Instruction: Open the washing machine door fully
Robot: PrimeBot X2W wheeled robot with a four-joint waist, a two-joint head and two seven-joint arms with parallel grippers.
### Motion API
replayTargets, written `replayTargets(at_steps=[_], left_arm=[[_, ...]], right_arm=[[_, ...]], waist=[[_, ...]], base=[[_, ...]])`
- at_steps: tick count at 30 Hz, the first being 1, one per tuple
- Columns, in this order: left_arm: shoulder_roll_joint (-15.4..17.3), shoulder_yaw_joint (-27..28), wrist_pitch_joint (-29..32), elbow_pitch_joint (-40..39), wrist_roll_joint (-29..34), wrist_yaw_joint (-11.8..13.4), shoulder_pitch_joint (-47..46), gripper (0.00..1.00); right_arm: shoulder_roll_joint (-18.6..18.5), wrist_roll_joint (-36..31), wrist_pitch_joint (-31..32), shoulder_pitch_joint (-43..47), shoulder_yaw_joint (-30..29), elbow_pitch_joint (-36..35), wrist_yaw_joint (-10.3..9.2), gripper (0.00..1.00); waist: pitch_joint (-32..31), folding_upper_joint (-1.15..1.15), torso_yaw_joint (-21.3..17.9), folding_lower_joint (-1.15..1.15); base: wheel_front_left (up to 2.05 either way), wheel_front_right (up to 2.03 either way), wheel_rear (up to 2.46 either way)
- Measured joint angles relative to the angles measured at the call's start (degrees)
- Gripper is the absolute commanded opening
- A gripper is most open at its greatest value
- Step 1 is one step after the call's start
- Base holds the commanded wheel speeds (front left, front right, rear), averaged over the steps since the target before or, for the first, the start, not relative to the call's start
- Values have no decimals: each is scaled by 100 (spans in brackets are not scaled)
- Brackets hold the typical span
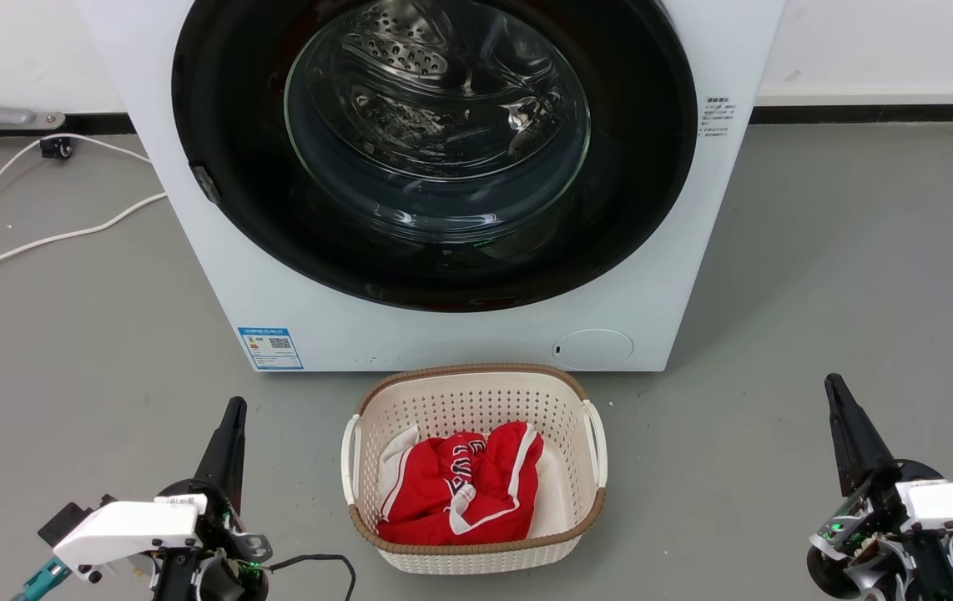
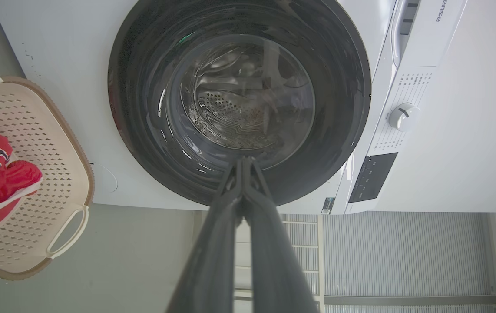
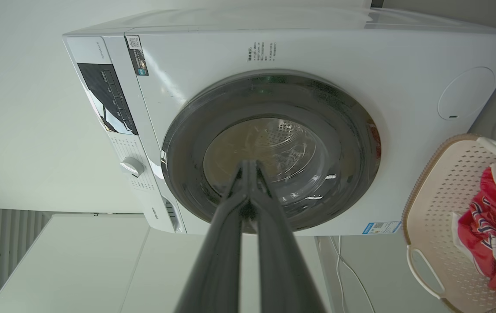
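head view, door: the large round glossy black washing machine door (image 1: 435, 150), with its bulging clear glass bowl, lies shut and flat against the white metal cabinet (image 1: 276, 284).
head view, grippers: the left gripper (image 1: 235, 409) and the right gripper (image 1: 834, 386) hang low at each side, well apart from the door (a rest pose, i think).
head view, floor: a cream perforated plastic basket (image 1: 476, 371) holding a red and white garment (image 1: 460, 492) stands just before the cabinet, probably ready for loading.
left wrist view, fingers: pressed together, holding nothing, pointing toward the door.
right wrist view, fingers: also together and empty, aimed at the glass.
step: i judge nothing is begun; one gripper must first reach the door's edge.
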Motion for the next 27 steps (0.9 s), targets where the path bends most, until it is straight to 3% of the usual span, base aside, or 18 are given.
replayTargets(at_steps=[2,3,18,27], left_arm=[[-1,2,0,0,4,0,0,0],[-1,2,0,0,10,0,0,100],[-51,-230,-302,-35,142,7,212,100],[-51,-346,-550,-452,672,7,211,100]], right_arm=[[3,-13,3,0,-4,0,0,0],[4,-15,11,0,-7,0,0,100],[53,-103,-281,238,230,-107,-1,100],[57,-1036,-524,252,286,-409,-1,100]], waist=[[0,0,0,0],[0,0,0,0],[10,0,2,0],[25,0,4,1]], base=[[0,0,0],[0,0,0],[0,0,0],[0,0,0]])
